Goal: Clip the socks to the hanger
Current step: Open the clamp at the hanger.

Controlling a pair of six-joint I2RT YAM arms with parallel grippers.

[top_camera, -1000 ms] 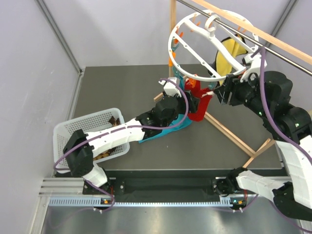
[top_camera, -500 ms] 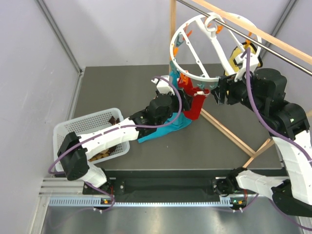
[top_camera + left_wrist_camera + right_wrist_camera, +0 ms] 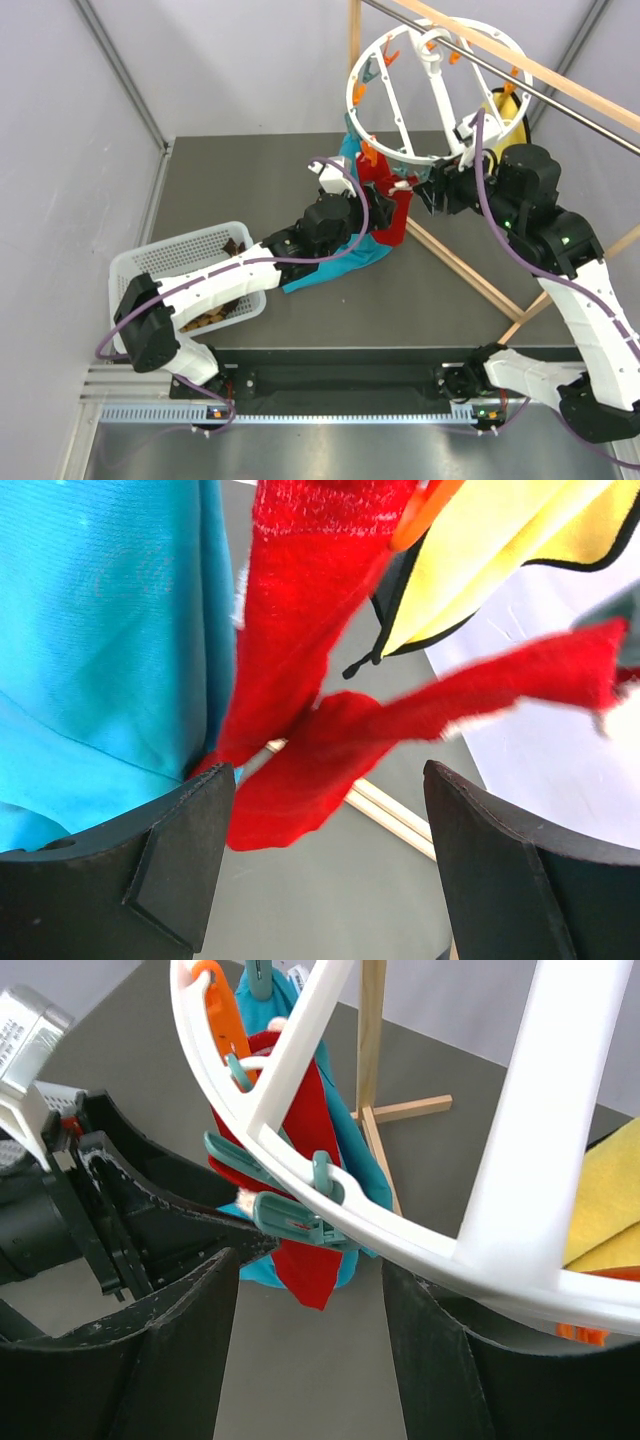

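The white ring hanger (image 3: 400,60) hangs from the rail, its rim set with orange and teal clips. A red sock (image 3: 300,610) hangs from an orange clip (image 3: 425,510). A second red sock (image 3: 330,750) stretches blurred across the gap of my left gripper (image 3: 328,775), which is open and holds nothing. In the top view the left gripper (image 3: 390,207) is at the red socks (image 3: 385,200). My right gripper (image 3: 432,192) is open at the ring's lower rim. A teal clip (image 3: 300,1222) on the rim (image 3: 400,1230) sits just above its gap (image 3: 310,1265). Brown checkered socks (image 3: 210,318) lie in the basket.
A white mesh basket (image 3: 135,265) stands at the left. A long teal cloth (image 3: 335,265) hangs behind the red socks down to the table. A yellow cloth (image 3: 505,105) hangs at the right. Wooden frame legs (image 3: 470,275) cross the table, and the rail (image 3: 560,75) runs overhead.
The ring has swung and turned to the left. My right gripper has moved left up to its lower rim. My left gripper has drawn back a little to the left.
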